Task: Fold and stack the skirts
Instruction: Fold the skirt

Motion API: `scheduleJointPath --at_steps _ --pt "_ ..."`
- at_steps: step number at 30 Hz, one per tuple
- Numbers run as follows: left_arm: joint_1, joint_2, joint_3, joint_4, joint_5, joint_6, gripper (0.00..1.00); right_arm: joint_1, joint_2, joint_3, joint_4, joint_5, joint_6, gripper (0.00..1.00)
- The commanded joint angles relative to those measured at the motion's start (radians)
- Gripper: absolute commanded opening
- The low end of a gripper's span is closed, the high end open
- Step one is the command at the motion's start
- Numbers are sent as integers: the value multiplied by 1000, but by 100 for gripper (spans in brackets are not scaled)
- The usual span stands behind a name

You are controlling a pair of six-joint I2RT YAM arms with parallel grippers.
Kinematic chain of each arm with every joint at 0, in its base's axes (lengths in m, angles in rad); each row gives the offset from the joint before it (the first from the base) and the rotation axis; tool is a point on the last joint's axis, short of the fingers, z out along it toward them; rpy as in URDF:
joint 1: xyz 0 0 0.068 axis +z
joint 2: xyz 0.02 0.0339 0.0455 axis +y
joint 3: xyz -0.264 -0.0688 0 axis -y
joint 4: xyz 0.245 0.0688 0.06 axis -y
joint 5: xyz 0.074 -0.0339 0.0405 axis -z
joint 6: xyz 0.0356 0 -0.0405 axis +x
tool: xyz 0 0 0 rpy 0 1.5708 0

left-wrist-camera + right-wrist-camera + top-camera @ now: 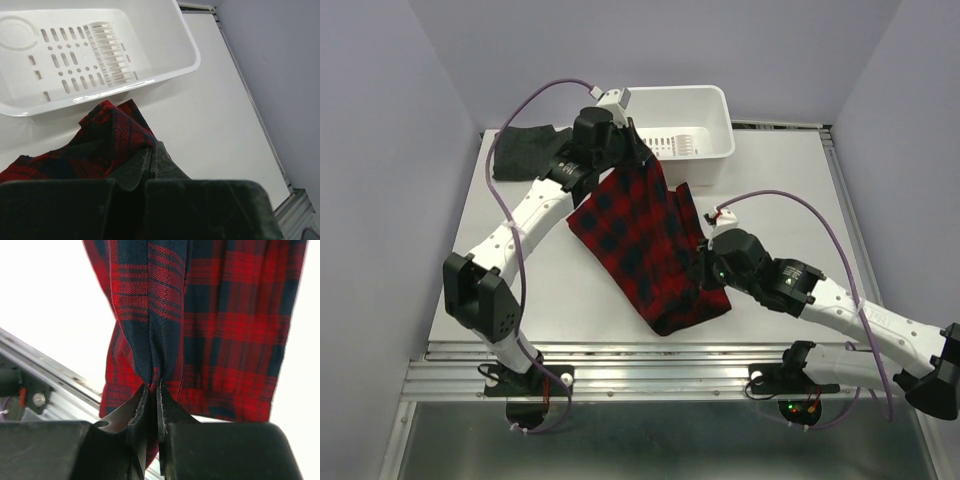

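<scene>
1. The left hand point(150, 161) is closed tight on one corner of the plaid skirt point(638, 240); the red and navy cloth bunches up just in front of its fingertips
2. The right hand point(152, 390) is also pressed together, with only a narrow gap, and it pinches a folded edge of the same skirt; a thick fold of cloth runs away from the fingers
3. In the top view the plaid skirt stretches diagonally over the middle of the desk point(560, 290), from the left hand at the far end to the right hand at its right edge; its near corner reaches toward the front edge of the desk
4. The skirt does not lie flat; both hands hold it up above the desk
5. The white tub point(720, 125) stands at the far side of the desk, just behind the left hand
6. The dark grey skirt point(525, 150) lies crumpled in the far left corner, left of the tub and apart from the plaid skirt
</scene>
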Motion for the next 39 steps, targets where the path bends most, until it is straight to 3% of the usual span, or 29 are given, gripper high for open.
scheduleJointPath --at_steps 1,18,19,20,21,23,26,30,31,35,36,38,39 --pt "-14 56 56 98 -3 -20 0 -19 -30 -51 -20 45 41 1" --pt "-45 253 133 179 -15 -24 2 -91 -50 -176 -46 188 82 3" --pt "-46 258 136 180 -15 -24 9 -100 -42 -174 -46 192 85 8" --pt "-48 268 141 180 -15 -27 28 -100 -38 -176 -46 200 87 22" --pt "-49 273 145 180 -15 -29 35 -100 -35 -176 -46 206 85 32" --pt "-49 273 152 177 -18 -24 46 -113 -22 -176 -47 205 81 59" --pt "-49 235 149 166 -29 0 57 -122 2 -142 -54 197 56 87" --pt "-36 138 112 117 -54 52 66 -122 13 -91 -49 189 -3 96" --pt "-32 97 93 95 -60 69 72 -122 13 -76 -50 192 -22 100" --pt "7 -36 -21 19 -91 161 89 -122 11 -53 -29 179 -154 100" --pt "29 -69 -58 15 -74 172 97 -132 19 -38 -27 166 -209 100" --pt "113 -145 -141 -15 -23 218 98 -149 25 -21 -21 87 -255 100" --pt "144 -167 -169 -17 71 242 99 -163 31 -10 -21 55 -270 100"
